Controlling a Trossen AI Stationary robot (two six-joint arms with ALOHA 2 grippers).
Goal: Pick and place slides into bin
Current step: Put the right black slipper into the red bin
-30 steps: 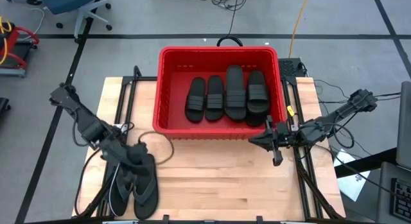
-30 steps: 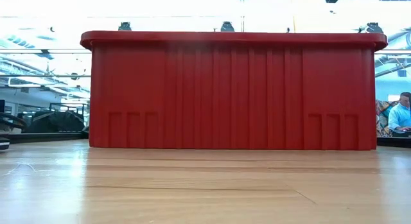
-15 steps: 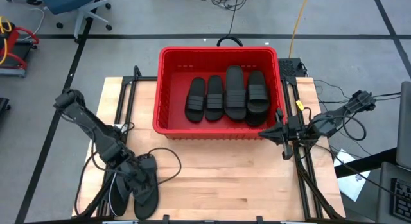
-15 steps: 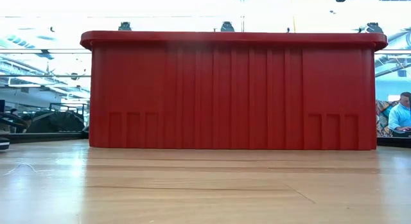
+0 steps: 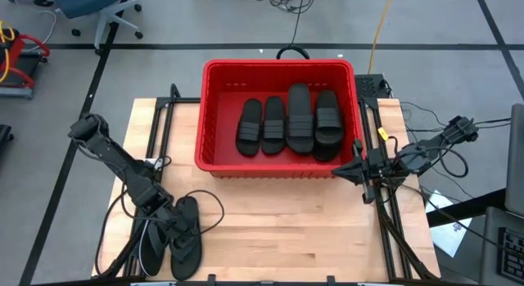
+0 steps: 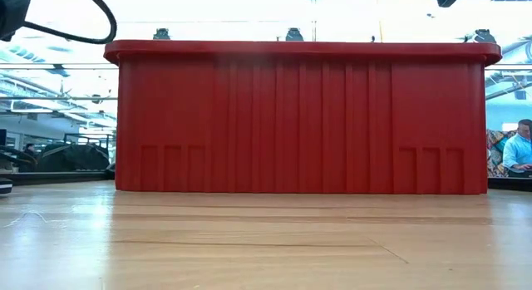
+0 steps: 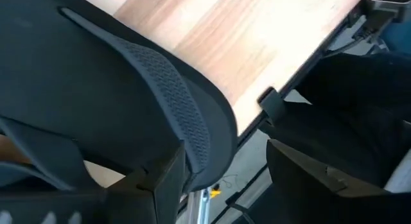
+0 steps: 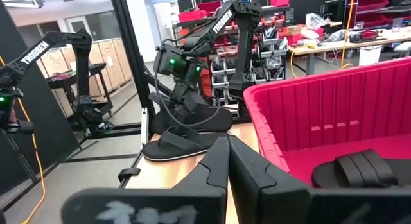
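Left arm reaches down to the near-left corner of the bench [image 5: 286,229]. Its left hand [image 5: 176,224] sits low over the two thong-strapped flip-flops [image 5: 182,241] lying side by side there, partly over the bench edge. In the left wrist view the two dark fingers [image 7: 160,185] stand parted, with the textured sole edge of one flip-flop [image 7: 173,102] against the inner finger; whether it is gripped or only touched, cannot tell.

Bin [image 5: 217,159], red, ribbed walls, sits at far centre of the bench. Inside it four wide-strapped slides [image 5: 288,122] lie in a row, toes pointing near. In the low view the bin's near wall [image 6: 299,124] fills most of the frame.

Right arm waits at the right edge of the bench, right hand [image 5: 360,170] just beside the bin's near-right corner, fingers [image 8: 215,166] pressed together, holding nothing.

Writing: "TROSSEN" in white capitals reads on the left arm's link [image 8: 220,22] in the right wrist view, and again on another dark arm [image 8: 35,52] in the room behind. A seated person [image 6: 517,149] shows at the far right in the low view.
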